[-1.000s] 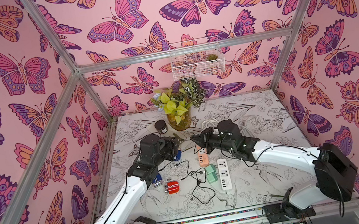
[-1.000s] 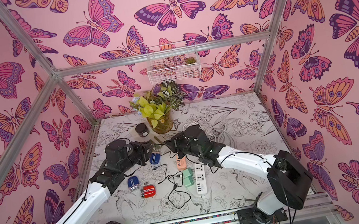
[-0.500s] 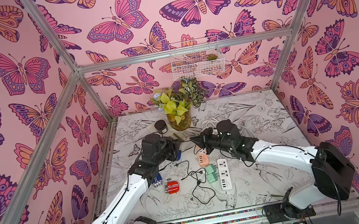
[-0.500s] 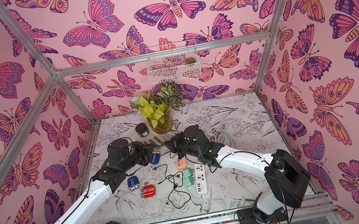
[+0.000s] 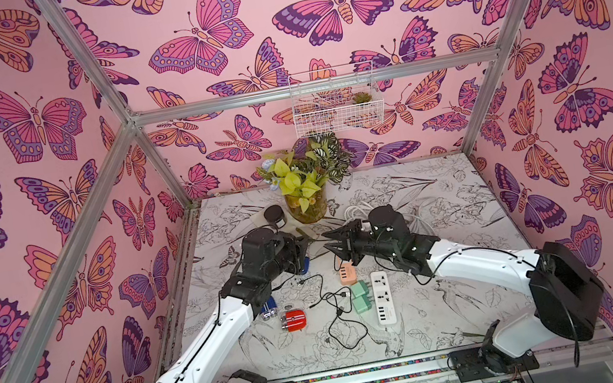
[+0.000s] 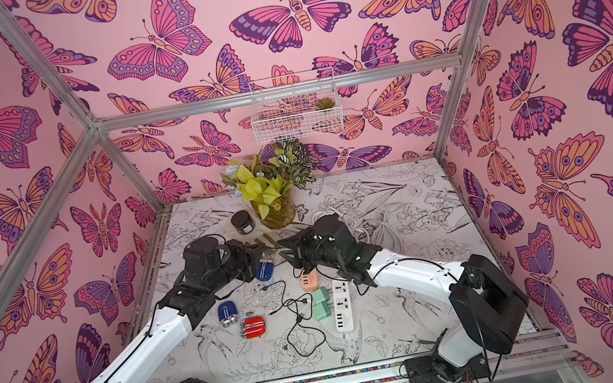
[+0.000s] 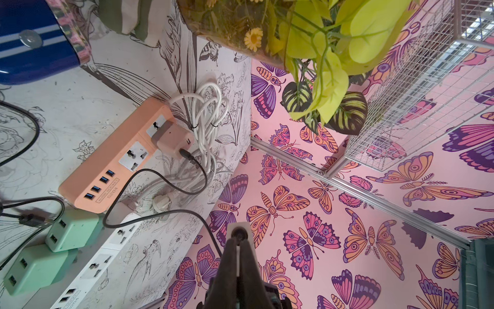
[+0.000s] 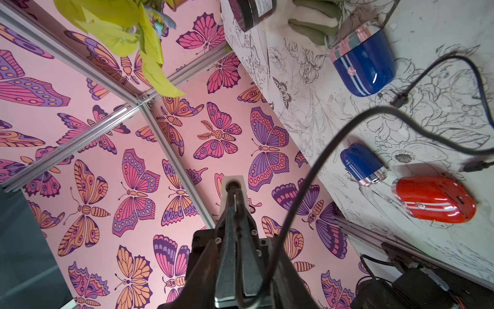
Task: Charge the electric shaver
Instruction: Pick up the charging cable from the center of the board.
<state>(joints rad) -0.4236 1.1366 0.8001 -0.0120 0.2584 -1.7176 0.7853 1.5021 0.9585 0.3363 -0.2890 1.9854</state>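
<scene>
Black-and-white flowered table [image 5: 456,268] is carrying the lot; both arms are hanging over its middle, tips facing.

Right gripper [image 8: 234,194] is about a third open and still opening, nothing in it. A black cable [image 8: 307,187] is draping past its side.

Left gripper [image 7: 238,236] is pressing its fingers together. Cable is running in beside them; pinched or not, cannot tell.

Blue shaver [image 6: 264,270] is lying flat just beside the left gripper.

Likely step: bringing a plug [image 8: 398,101] to its port. Worth gripping close behind the plug and squaring it up, other arm steadying the body.

Crowding in: plant vase [image 5: 306,205] behind, peach power strip [image 7: 107,174], red shaver [image 8: 433,200], loose cable loops threatening to snag.
</scene>
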